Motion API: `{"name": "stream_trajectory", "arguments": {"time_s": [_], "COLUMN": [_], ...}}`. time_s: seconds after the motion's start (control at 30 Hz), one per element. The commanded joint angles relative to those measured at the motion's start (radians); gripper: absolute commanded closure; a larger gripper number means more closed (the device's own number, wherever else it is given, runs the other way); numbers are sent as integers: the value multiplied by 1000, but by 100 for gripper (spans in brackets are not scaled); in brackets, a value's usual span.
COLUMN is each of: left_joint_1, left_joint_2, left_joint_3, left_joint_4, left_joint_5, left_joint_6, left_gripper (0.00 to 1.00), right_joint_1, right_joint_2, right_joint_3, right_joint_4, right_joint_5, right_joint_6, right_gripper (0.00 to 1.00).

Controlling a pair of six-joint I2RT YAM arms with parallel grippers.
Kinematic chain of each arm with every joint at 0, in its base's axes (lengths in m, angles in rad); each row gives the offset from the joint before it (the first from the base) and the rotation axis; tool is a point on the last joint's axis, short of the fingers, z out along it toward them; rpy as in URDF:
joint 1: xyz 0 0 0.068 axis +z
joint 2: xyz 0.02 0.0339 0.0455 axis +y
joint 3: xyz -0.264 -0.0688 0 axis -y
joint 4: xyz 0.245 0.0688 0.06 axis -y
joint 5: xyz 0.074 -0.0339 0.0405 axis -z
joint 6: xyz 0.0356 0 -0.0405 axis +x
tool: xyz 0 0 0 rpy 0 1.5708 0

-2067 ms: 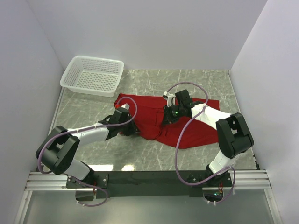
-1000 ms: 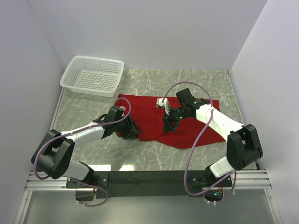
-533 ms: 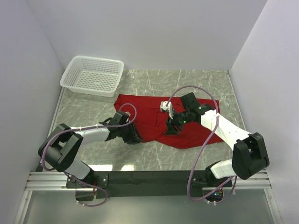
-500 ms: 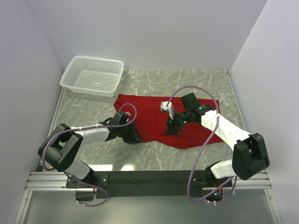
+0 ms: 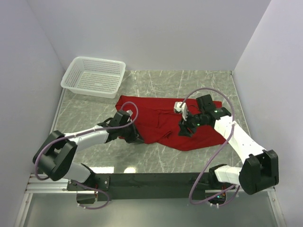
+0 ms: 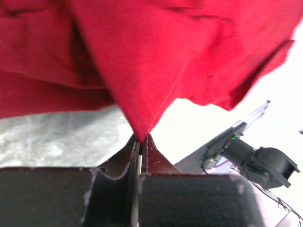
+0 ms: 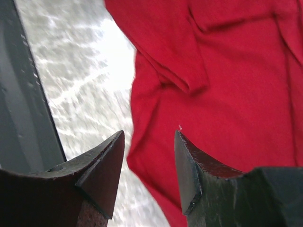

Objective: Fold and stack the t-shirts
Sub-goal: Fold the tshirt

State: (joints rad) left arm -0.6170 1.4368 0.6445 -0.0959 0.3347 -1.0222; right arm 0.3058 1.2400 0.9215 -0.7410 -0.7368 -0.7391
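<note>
A red t-shirt lies crumpled on the marble table in the middle of the top view. My left gripper is shut on a pinch of its near left edge; in the left wrist view the red cloth runs down into the closed left gripper. My right gripper is open above the shirt's right half, near its front edge. In the right wrist view the right gripper hangs open and empty over the red cloth and its edge.
A white mesh basket stands at the back left corner. The grey marble table ends at a black rail in front. White walls close in the left, back and right sides.
My right gripper has let go of the shirt, opened and moved right and toward the front. My left gripper still pinches the left edge, pulling it slightly nearer.
</note>
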Motion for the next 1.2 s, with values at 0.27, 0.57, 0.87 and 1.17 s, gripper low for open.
{"name": "stream_trajectory", "arguments": {"time_s": [0.27,0.57,0.87,1.17], "left_joint_1": [-4,8,23,23], "left_joint_2": [-122,-171,-128,-110], "left_joint_3": [15,-3,59,86], "left_joint_4": [-5,-10,-129,-168], "left_joint_5": [29,27,50,35], "left_joint_6": [4,-3,39,8], "left_gripper": [99,99,99,99], "right_joint_1": [-412,-853,-918,-889], "right_joint_2": [-125,-65,62,225], "right_joint_3": [-73,-90,-101,-53], "right_joint_4": [-192,-84,22,77], "right_joint_5": [298,507,416,277], "right_joint_6": [-236,-186,-126,-117], "right_gripper": [44,44,45,49]}}
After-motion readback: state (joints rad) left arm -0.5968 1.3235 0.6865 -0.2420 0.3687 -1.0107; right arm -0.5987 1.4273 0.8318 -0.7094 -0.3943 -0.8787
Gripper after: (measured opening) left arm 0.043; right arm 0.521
